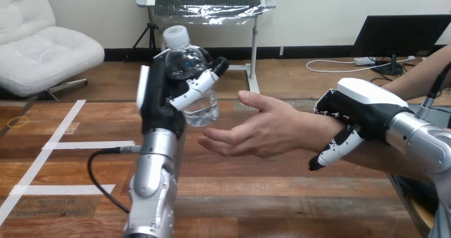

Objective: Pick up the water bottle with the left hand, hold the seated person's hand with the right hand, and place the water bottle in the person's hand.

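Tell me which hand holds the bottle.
The robot's left hand, fingers curled round the bottle. Its right hand grips the person's wrist; the person's hand lies open and empty.

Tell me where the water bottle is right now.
In the head view the water bottle is left of centre, held upright by the left hand above the table, just left of the person's open hand.

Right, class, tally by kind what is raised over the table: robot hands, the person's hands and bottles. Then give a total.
Robot hands: 2, the left hand and the right hand
Hands of the person: 1, the person's hand
Bottles: 1, the water bottle, held in the left hand's fingers
Total: 4
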{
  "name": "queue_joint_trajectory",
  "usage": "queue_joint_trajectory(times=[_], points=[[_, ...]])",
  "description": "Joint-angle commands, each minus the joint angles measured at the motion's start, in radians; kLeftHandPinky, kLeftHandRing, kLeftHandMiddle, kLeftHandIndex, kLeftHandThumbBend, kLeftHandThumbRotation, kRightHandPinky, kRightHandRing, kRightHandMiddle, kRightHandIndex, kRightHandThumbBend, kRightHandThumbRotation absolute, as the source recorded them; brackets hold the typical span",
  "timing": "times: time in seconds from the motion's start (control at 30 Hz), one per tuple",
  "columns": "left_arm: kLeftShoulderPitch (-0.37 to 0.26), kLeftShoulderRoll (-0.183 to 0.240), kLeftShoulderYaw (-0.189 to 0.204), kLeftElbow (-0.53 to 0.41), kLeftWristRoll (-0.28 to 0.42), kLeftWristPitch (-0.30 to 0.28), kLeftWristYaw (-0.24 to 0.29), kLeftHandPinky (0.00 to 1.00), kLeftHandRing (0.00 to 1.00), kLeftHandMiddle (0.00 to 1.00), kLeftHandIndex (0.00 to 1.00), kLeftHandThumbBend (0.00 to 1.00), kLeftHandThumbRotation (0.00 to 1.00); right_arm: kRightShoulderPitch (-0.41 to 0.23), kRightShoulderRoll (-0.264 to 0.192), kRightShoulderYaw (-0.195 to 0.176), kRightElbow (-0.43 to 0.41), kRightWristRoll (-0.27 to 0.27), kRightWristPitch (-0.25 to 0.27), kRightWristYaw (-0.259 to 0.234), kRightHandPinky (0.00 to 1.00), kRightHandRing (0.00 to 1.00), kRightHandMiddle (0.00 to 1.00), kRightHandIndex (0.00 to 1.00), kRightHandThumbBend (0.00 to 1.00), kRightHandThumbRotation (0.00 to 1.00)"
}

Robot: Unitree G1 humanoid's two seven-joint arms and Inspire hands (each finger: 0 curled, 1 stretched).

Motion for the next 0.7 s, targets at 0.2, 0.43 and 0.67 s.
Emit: queue_joint_trajectory(times=[0.2, 0.43, 0.67], points=[[-0.114, -0.042, -0.031, 0.011, 0.001, -0.035, -0.011, 0.26, 0.29, 0.33, 0.35, 0.64, 0.00, -0.074, 0.032, 0.007, -0.009, -0.019, 0.033, -0.002, 0.23, 0.28, 0.35, 0.37, 0.89, 0.15], [-0.114, -0.066, -0.051, 0.015, 0.003, -0.035, -0.022, 0.26, 0.29, 0.34, 0.36, 0.65, 0.00, -0.085, 0.038, 0.014, -0.006, -0.018, 0.032, 0.002, 0.23, 0.29, 0.35, 0.37, 0.88, 0.15], [-0.105, -0.086, -0.070, 0.015, 0.008, -0.022, -0.035, 0.27, 0.29, 0.34, 0.36, 0.66, 0.00, -0.094, 0.044, 0.017, -0.008, -0.015, 0.039, 0.007, 0.23, 0.29, 0.36, 0.37, 0.88, 0.16]])
